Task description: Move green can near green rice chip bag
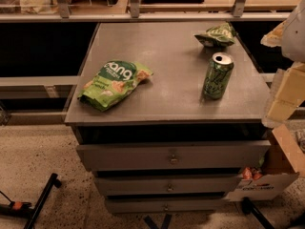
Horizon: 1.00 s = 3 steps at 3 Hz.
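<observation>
The green can (218,76) stands upright on the right side of the grey cabinet top (167,46), near the front edge. It is dark green with lighter markings and a silver top. The green rice chip bag (114,82) lies flat on the left side of the top, light green with white lettering and chip pictures. A wide stretch of bare top separates the two. My gripper (282,101) shows as pale cream parts at the right edge of the view, to the right of the can and apart from it.
A smaller dark green snack bag (217,35) lies at the back right of the top, behind the can. Below the top are three drawers (171,157). A cardboard box (274,175) sits at the lower right. Black stand legs (40,199) lie on the speckled floor.
</observation>
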Motion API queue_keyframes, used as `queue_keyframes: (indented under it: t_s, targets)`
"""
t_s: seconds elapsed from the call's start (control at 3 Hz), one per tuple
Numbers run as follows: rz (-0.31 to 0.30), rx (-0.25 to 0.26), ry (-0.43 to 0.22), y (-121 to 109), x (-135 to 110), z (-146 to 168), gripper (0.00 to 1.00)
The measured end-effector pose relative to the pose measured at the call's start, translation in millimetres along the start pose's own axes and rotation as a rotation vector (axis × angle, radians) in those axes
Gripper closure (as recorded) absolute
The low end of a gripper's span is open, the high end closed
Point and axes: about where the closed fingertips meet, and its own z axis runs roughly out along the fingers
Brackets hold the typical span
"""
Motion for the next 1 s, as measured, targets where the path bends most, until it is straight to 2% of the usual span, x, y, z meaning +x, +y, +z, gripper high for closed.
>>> queue_keyframes:
  t_s: [0.33, 1.0]
  targets:
    - [-0.003, 0.003, -0.003, -1, -2, 0, 0.00]
    - [-0.032, -0.012, -0.089, -45, -35, 29, 0.00]
